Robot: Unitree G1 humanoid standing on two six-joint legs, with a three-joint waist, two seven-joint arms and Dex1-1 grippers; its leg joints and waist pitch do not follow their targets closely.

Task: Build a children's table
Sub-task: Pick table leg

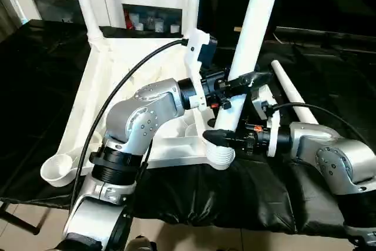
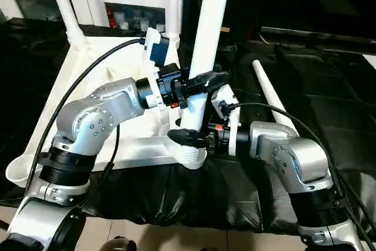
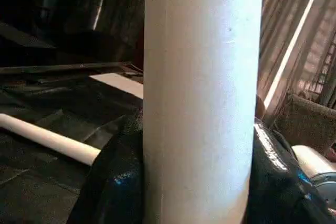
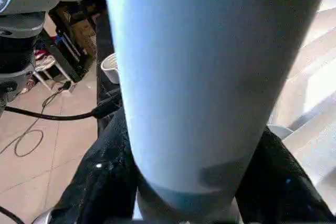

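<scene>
The left hand (image 1: 247, 82) pinches the upright white leg (image 1: 249, 45) partway up its shaft, and the right hand (image 1: 226, 138) clamps the same leg low down, just above the ribbed corner socket (image 1: 220, 156) its foot stands in. The leg's long axis runs nearly vertical, leaning slightly right at its top, at the near right corner of the upturned table top (image 1: 114, 86) on the black-covered counter (image 1: 235, 195). Another leg (image 1: 292, 97) lies flat beside it.

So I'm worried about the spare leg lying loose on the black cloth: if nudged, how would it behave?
The spare leg is a smooth round tube lying flat, so it would probably roll. It looks hollow plastic, likely light and stiff. The black cloth may slow it slightly.
</scene>
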